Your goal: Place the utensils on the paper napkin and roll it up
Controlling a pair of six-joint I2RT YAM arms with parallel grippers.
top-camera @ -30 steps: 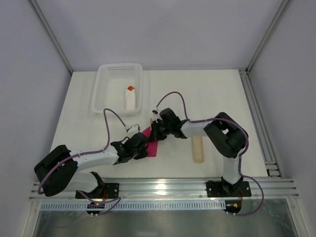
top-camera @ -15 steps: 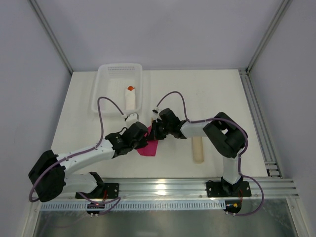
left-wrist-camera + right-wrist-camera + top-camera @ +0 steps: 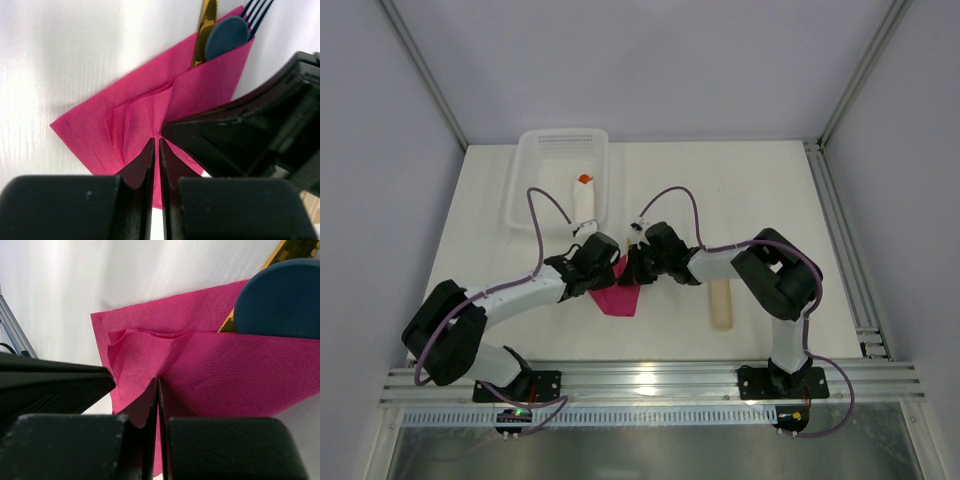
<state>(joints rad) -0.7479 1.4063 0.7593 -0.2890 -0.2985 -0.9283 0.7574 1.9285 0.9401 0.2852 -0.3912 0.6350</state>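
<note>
Left gripper (image 3: pixel 155 141): the 2 fingers are being held almost together, with only a thin slit between them. The tips are being set against the paper napkin (image 3: pixel 95 127) at a crease. Whether paper is being nipped cannot be told.
Right gripper (image 3: pixel 158 380): the 2 fingers are being pressed fully closed, tips on the folded flap. A pinch on the paper cannot be confirmed.
Paper napkin: it is being pinned flat on the table (image 3: pixel 65 45) directly under both grippers' tips, with 1 flap folded over the utensils.
Utensils: the spoon (image 3: pixel 226 37), knife (image 3: pixel 204 25) and fork (image 3: pixel 257 12) are being covered by that flap. Only their ends are being left showing, ahead and to the right of the left gripper's tips.
Basket (image 3: pixel 525 190): it is being seen just beyond the left gripper, with a white roll (image 3: pixel 584 205) inside.
Beige strip (image 3: pixel 721 300): it is being seen behind the right gripper, beside that arm, apart from the napkin.
</note>
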